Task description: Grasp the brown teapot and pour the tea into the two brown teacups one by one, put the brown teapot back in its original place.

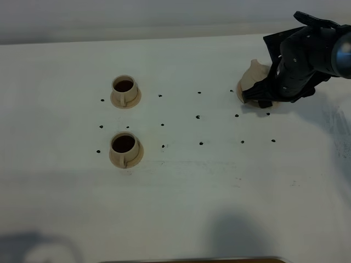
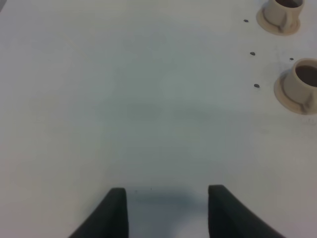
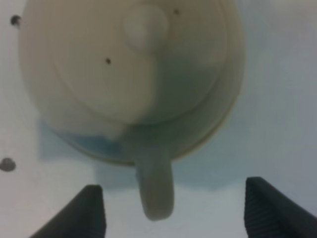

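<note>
The brown teapot point(image 1: 254, 75) stands at the back right on its flat tan disc point(image 1: 241, 93), partly hidden by my right arm. My right gripper point(image 1: 262, 98) sits low beside it. In the right wrist view the teapot point(image 3: 133, 74) is seen from above, and its loop handle point(image 3: 156, 191) lies between the spread fingers of the right gripper point(image 3: 176, 213) without touching them. Two brown teacups point(image 1: 125, 90) point(image 1: 125, 149) stand on saucers at the left, both dark inside. My left gripper point(image 2: 167, 210) hovers over bare table, its fingers apart and empty, with both cups point(image 2: 282, 15) point(image 2: 302, 87) off to one side.
The white table point(image 1: 181, 197) carries a grid of small black dots point(image 1: 198, 116) between the cups and the teapot. A dark edge point(image 1: 192, 259) runs along the near side of the table. The left arm is out of the overhead view.
</note>
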